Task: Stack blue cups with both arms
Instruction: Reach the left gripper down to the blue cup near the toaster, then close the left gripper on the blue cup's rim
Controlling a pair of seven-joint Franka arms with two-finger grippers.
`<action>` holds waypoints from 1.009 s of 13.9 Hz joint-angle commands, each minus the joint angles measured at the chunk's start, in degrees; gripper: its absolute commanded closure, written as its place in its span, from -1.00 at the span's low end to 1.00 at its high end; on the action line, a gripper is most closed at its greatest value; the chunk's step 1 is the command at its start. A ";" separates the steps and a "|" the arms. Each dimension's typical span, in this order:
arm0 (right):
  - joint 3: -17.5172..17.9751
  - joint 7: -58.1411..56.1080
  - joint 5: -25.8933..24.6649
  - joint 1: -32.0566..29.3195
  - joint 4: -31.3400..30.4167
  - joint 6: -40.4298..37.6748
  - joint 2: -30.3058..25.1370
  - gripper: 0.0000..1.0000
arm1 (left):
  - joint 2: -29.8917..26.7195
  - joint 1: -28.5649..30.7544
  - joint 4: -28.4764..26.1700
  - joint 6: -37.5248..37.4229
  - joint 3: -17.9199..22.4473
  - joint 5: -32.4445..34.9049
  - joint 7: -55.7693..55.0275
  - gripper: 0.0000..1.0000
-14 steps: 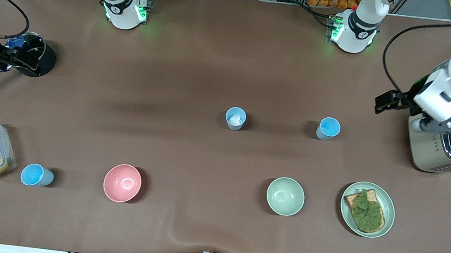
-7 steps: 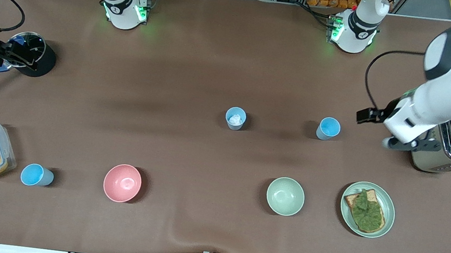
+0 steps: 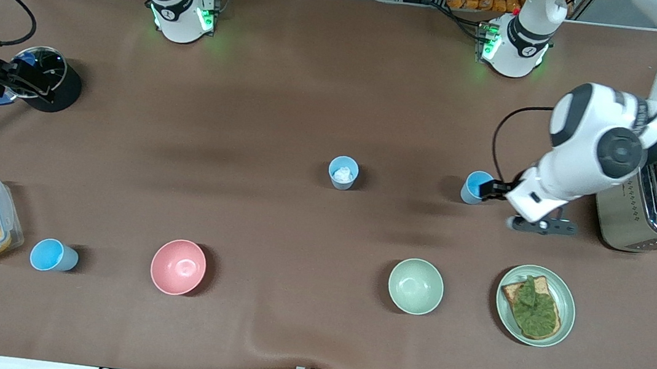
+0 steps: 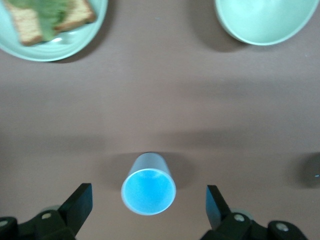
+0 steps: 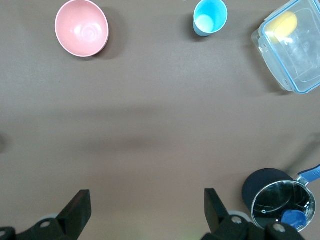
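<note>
Left gripper [image 4: 148,210] open, lowering over cup [image 4: 148,190] for grasp. Right gripper [image 5: 147,212] open, waiting near pot [image 5: 278,200].

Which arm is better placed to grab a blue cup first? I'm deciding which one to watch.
Probably the left. The left gripper is open, its fingers above the blue cup beside the toaster. The right gripper hangs open by the pot, no cup close.
</note>
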 commanded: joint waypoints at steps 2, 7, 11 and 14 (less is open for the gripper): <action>0.52 0.04 -0.21 -0.60 0.06 -0.16 -0.51 -1.00 | 3.14 -4.12 -0.56 5.93 -0.07 -0.34 -0.64 -1.00; 0.70 -0.48 -0.65 -0.42 0.32 -0.07 -0.33 -1.00 | 3.24 -4.13 -7.49 11.55 -0.07 0.19 -0.64 -1.00; 0.44 -0.57 -0.04 -0.77 0.50 0.02 -0.16 -1.00 | 2.10 -3.95 -11.01 13.05 -0.07 0.01 -0.72 -1.00; 0.52 -0.05 -0.04 -0.51 0.32 0.02 -0.42 -1.00 | 2.10 -3.87 -14.96 17.43 -0.15 -0.17 -0.72 -1.00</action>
